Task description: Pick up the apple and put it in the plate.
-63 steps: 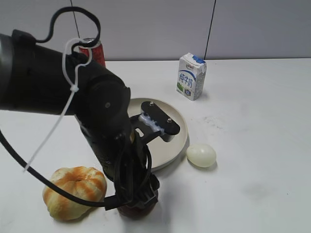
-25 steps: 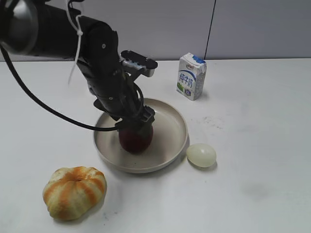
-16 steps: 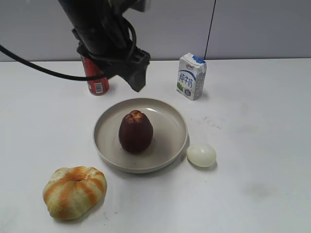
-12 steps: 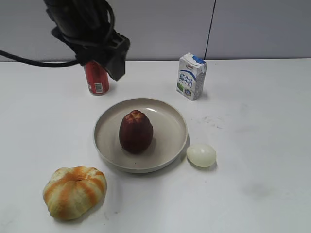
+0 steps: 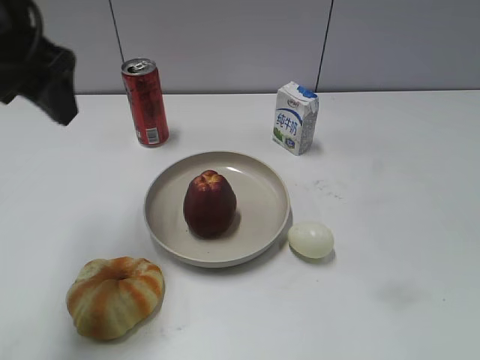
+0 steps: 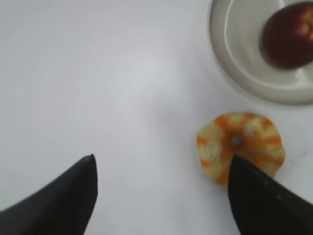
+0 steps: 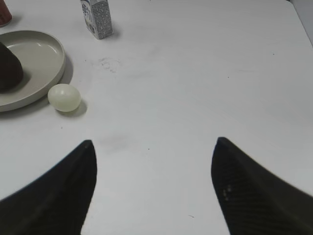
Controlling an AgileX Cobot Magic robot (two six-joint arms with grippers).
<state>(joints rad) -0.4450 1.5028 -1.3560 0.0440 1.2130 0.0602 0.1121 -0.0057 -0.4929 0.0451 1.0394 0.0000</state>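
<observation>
The dark maroon-red apple point(image 5: 209, 204) stands upright in the middle of the beige-cream plate point(image 5: 264, 223). Both show in the left wrist view, apple point(image 6: 287, 41) and plate point(image 6: 234, 54), at the top right, and at the left edge of the right wrist view, apple point(image 7: 9, 67) and plate point(image 7: 44, 56). My left gripper point(image 6: 161, 169) is open and empty, high above bare table, and shows at the exterior view's far left edge point(image 5: 45, 82). My right gripper point(image 7: 152, 152) is open and empty over bare table, right of the plate.
An orange-and-cream pumpkin-shaped thing point(image 5: 114, 296) lies in front of the plate at the left. A pale egg point(image 5: 310, 240) lies by the plate's right rim. A red can point(image 5: 145, 102) and a milk carton point(image 5: 295, 118) stand behind the plate.
My left gripper carried the apple onto the plate, let it go, rose, and moved back to the far left. The apple now stands alone in the plate.
</observation>
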